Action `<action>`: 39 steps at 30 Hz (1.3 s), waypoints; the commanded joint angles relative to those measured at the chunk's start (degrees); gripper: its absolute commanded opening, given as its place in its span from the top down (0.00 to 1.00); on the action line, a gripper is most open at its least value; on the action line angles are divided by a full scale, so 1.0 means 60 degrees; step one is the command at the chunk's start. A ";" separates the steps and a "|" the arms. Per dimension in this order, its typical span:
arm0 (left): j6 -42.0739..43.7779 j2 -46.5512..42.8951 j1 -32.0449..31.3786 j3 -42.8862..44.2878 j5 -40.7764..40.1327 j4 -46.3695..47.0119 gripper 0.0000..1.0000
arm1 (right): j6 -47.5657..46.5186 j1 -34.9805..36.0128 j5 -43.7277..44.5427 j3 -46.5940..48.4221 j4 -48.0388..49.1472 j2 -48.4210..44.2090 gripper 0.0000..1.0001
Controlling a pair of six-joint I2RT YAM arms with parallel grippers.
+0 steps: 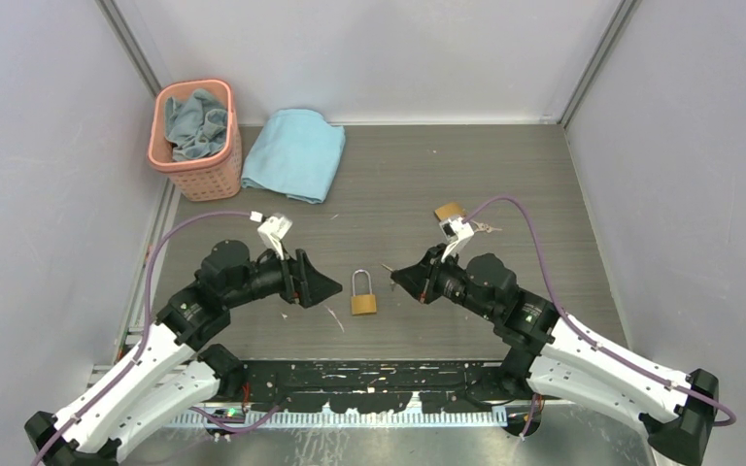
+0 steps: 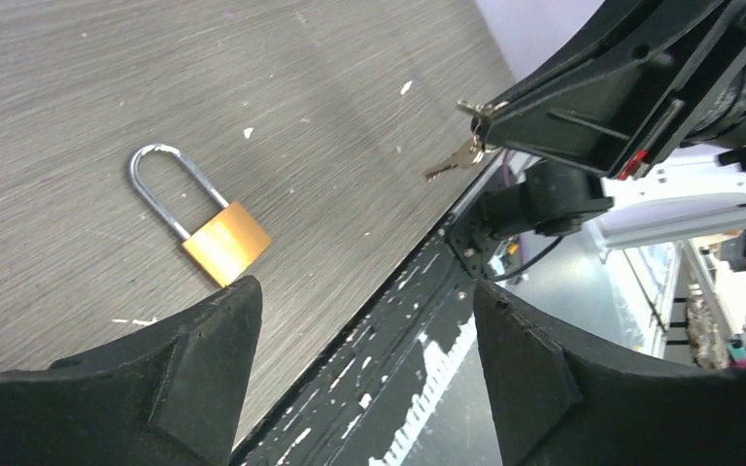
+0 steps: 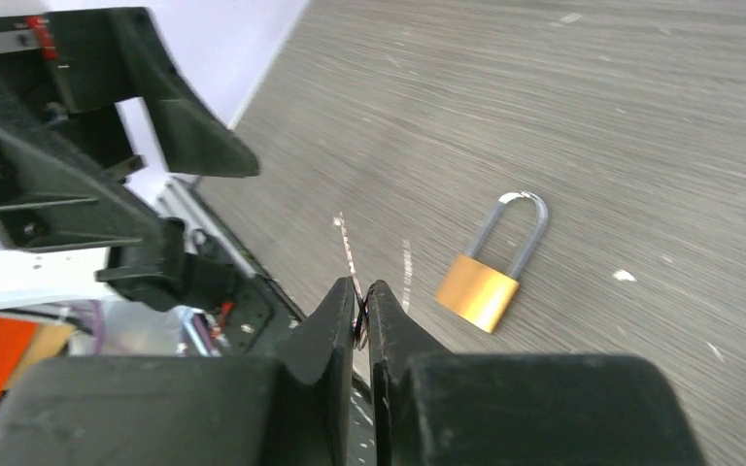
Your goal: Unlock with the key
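Grey table (image 1: 408,175): padlock (image 1: 363,295), pink basket (image 1: 199,180), folded blue cloth (image 1: 294,155).

Table (image 1: 505,165), seen from above.
- Padlock (image 1: 363,294): flat on the table near the front edge, midway across, shackle pointing to the back.
- Left gripper (image 1: 335,286): left of the padlock, apart from it.
- Right gripper (image 1: 395,276): right of the padlock, apart from it. Key (image 2: 457,155) between its tips, above the table.
- Basket (image 1: 194,146): back left corner; cloth (image 1: 197,121) in it.
- Towel (image 1: 294,153): on the table just right of the basket.
- Second padlock (image 1: 449,211): behind the right arm's wrist, partly hidden by it; keys (image 1: 486,228) just to its right.
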 commanded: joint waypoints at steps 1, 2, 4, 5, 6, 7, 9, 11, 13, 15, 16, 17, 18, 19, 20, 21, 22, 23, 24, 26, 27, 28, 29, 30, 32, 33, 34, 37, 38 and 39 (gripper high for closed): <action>0.0656 0.0160 -0.0505 -0.0309 -0.0928 0.0123 0.21 | -0.0329 0.0011 0.1311 0.0411 -0.1507 -0.0101 0.99; 0.0765 0.0280 -0.0702 -0.0384 -0.1129 0.0183 0.21 | -0.0322 0.0018 0.1472 0.0455 -0.1723 -0.0085 0.99; 0.1005 0.0642 -0.1178 -0.0473 -0.1586 0.0255 0.22 | -0.0182 0.0010 0.1921 0.0455 -0.2028 -0.0144 0.99; 0.1171 0.0883 -0.1465 -0.0477 -0.1788 0.0274 0.22 | -0.0071 0.0011 0.2193 0.0442 -0.2150 -0.0215 0.99; 0.1324 0.1132 -0.1721 -0.0463 -0.2023 0.0268 0.22 | 0.0029 0.0012 0.2651 0.0440 -0.2309 -0.0280 0.99; 0.1462 0.1369 -0.1982 -0.0449 -0.2245 0.0282 0.22 | 0.0091 0.0004 0.3011 0.0458 -0.2510 -0.0334 0.99; 0.1747 0.1921 -0.2428 -0.0421 -0.2529 0.0393 0.22 | 0.0196 0.0015 0.3640 0.0554 -0.2917 -0.0396 0.99; 0.2027 0.2385 -0.2680 -0.0402 -0.2577 0.0600 0.22 | 0.0233 0.0004 0.3981 0.0663 -0.3224 -0.0390 0.99; 0.2333 0.2916 -0.2822 -0.0372 -0.2554 0.0806 0.21 | 0.0280 0.0006 0.4113 0.0728 -0.3409 -0.0409 0.99; 0.2563 0.3486 -0.2929 -0.0256 -0.2616 0.0884 0.21 | 0.0320 0.0005 0.4112 0.0719 -0.3444 -0.0456 0.99; 0.2692 0.3787 -0.2982 -0.0192 -0.2625 0.0890 0.21 | 0.0352 -0.0003 0.4108 0.0698 -0.3446 -0.0492 0.99; 0.2806 0.4050 -0.3033 -0.0142 -0.2676 0.0969 0.21 | 0.0386 0.0002 0.4094 0.0670 -0.3450 -0.0535 0.99; 0.2909 0.4306 -0.3094 -0.0118 -0.2708 0.1114 0.21 | 0.0403 0.0004 0.4080 0.0616 -0.3436 -0.0580 0.99; 0.3000 0.4523 -0.3140 -0.0085 -0.2737 0.1261 0.21 | 0.0405 0.0005 0.4067 0.0585 -0.3445 -0.0612 0.99; 0.3112 0.4720 -0.3183 -0.0039 -0.2746 0.1400 0.21 | 0.0405 0.0005 0.4064 0.0563 -0.3446 -0.0628 0.99; 0.3240 0.4939 -0.3213 0.0014 -0.2748 0.1503 0.20 | 0.0407 0.0005 0.4067 0.0543 -0.3459 -0.0656 0.99; 0.3369 0.5113 -0.3221 0.0130 -0.2775 0.1602 0.20 | 0.0404 0.0005 0.4075 0.0535 -0.3472 -0.0671 0.99; 0.3521 0.5316 -0.3224 0.0211 -0.2821 0.1646 0.19 | 0.0409 0.0003 0.4077 0.0522 -0.3492 -0.0689 0.99; 0.3690 0.5486 -0.3224 0.0295 -0.2887 0.1690 0.19 | 0.0404 0.0003 0.4078 0.0507 -0.3502 -0.0708 0.99; 0.4071 0.5798 -0.3226 0.0382 -0.2993 0.1826 0.18 | 0.0404 0.0005 0.4092 0.0473 -0.3499 -0.0773 0.99; 0.4253 0.5912 -0.3223 0.0393 -0.2956 0.1972 0.17 | 0.0407 0.0005 0.4094 0.0450 -0.3505 -0.0806 0.99; 0.4456 0.6016 -0.3224 0.0442 -0.2885 0.2055 0.16 | 0.0405 0.0005 0.4105 0.0418 -0.3505 -0.0843 0.99; 0.4629 0.6158 -0.3224 0.0508 -0.2789 0.2127 0.16 | 0.0411 0.0005 0.4120 0.0379 -0.3505 -0.0886 0.99; 0.4816 0.6311 -0.3217 0.0579 -0.2736 0.2171 0.15 | 0.0417 0.0005 0.4134 0.0350 -0.3501 -0.0930 0.99; 0.5232 0.6724 -0.3223 0.0759 -0.2662 0.2191 0.15 | 0.0418 0.0003 0.4136 0.0311 -0.3489 -0.1007 0.99; 0.5442 0.6960 -0.3217 0.0898 -0.2655 0.2120 0.15 | 0.0418 0.0001 0.4136 0.0296 -0.3485 -0.1028 0.99; 0.5642 0.7204 -0.3216 0.1043 -0.2590 0.2044 0.15 | 0.0418 0.0004 0.4136 0.0292 -0.3466 -0.1056 0.99; 0.6134 0.7897 -0.3224 0.1537 -0.2498 0.1849 0.18 | 0.0411 0.0002 0.4115 0.0258 -0.3458 -0.1104 0.99; 0.6220 0.8081 -0.3217 0.1636 -0.2530 0.1878 0.18 | 0.0393 0.0006 0.4101 0.0243 -0.3452 -0.1118 0.99; 0.6353 0.8254 -0.3221 0.1720 -0.2559 0.1884 0.19 | 0.0398 0.0012 0.4084 0.0221 -0.3462 -0.1131 0.99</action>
